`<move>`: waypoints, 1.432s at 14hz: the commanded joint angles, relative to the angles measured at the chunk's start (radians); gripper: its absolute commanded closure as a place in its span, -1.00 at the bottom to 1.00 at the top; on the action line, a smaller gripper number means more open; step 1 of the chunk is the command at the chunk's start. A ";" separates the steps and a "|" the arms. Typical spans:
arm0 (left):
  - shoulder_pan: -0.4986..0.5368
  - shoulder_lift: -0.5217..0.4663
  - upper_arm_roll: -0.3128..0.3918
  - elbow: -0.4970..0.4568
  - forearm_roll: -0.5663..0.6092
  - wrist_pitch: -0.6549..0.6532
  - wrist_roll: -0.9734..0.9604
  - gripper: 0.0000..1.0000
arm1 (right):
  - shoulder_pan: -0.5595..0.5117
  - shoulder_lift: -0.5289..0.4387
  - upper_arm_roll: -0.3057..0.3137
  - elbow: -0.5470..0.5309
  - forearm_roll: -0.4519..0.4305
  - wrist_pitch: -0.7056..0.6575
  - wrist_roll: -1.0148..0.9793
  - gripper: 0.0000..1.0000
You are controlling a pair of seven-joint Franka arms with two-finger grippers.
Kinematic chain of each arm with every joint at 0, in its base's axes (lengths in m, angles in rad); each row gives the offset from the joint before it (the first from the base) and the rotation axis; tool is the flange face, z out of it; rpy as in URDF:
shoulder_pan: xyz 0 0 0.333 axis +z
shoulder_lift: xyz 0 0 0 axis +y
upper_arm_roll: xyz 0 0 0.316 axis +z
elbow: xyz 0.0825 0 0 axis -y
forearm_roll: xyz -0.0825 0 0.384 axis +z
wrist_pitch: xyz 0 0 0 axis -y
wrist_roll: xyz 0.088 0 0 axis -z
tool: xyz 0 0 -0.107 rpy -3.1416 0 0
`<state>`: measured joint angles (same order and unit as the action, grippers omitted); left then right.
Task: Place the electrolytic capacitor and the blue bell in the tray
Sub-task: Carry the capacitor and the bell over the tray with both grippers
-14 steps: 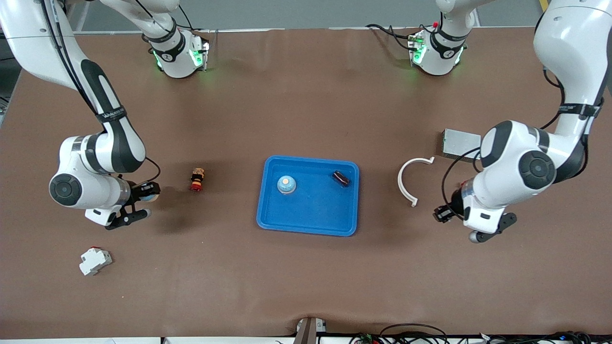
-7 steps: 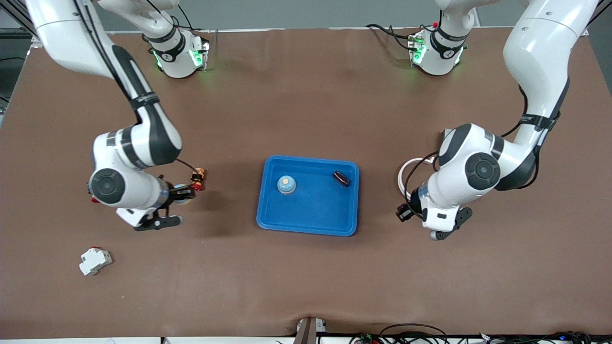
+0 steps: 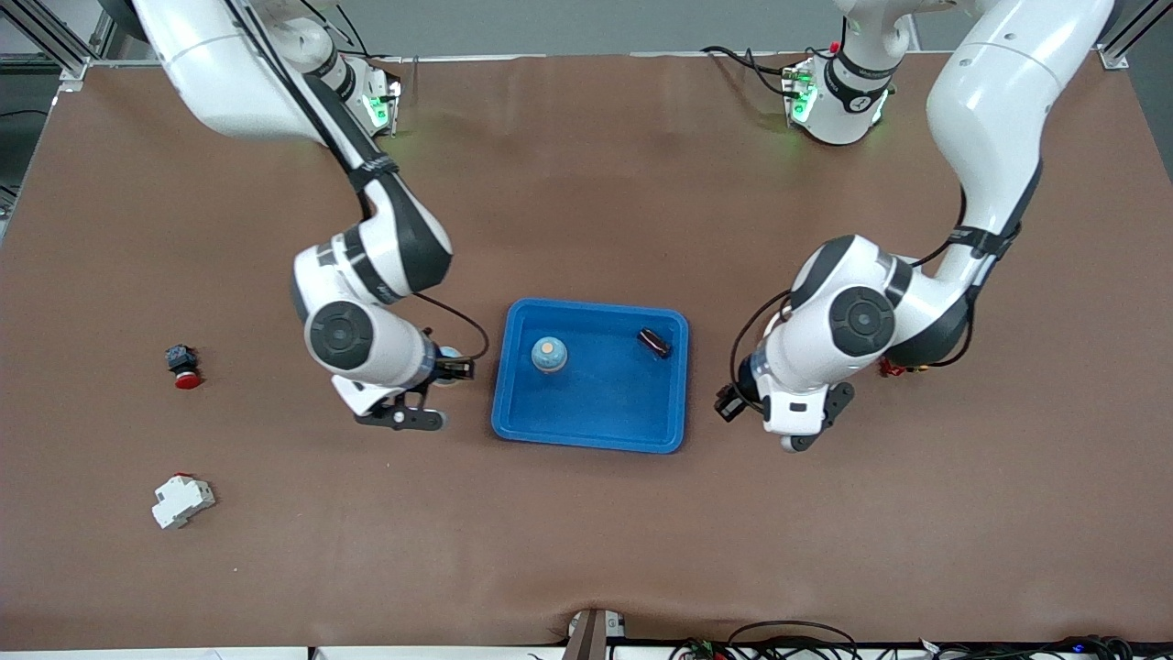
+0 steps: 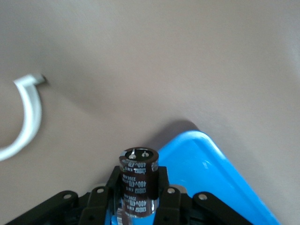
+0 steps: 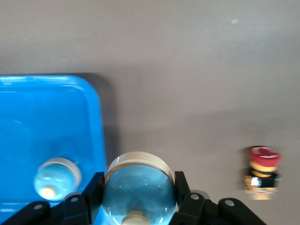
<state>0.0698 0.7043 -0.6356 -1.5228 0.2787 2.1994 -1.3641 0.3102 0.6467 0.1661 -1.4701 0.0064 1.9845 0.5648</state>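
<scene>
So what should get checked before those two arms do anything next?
1. Right hand grips the blue bell: ok.
2. Left hand grips the capacitor: ok.
3. Blue bell over the tray: not ok, it is beside the rim.
4. Capacitor over the tray: cannot tell, it is at the rim.
5. Bare floor free in the tray: ok, a second bell and second capacitor lie there with room between them.

White arms (image 3: 985, 101), black joints, cables
</scene>
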 commanded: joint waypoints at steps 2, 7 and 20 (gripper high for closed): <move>-0.171 0.076 0.137 0.058 0.011 0.155 -0.146 1.00 | 0.055 0.119 -0.010 0.148 0.009 0.046 0.096 0.90; -0.258 0.127 0.189 0.078 0.011 0.174 -0.243 1.00 | 0.110 0.203 -0.010 0.221 0.009 0.138 0.187 0.96; -0.297 0.179 0.191 0.088 0.022 0.223 -0.227 -1.00 | 0.127 0.289 -0.014 0.248 0.007 0.220 0.190 0.94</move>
<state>-0.2182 0.8843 -0.4518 -1.4546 0.2787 2.4164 -1.5854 0.4231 0.9103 0.1630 -1.2618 0.0066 2.1978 0.7388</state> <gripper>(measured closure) 0.308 0.348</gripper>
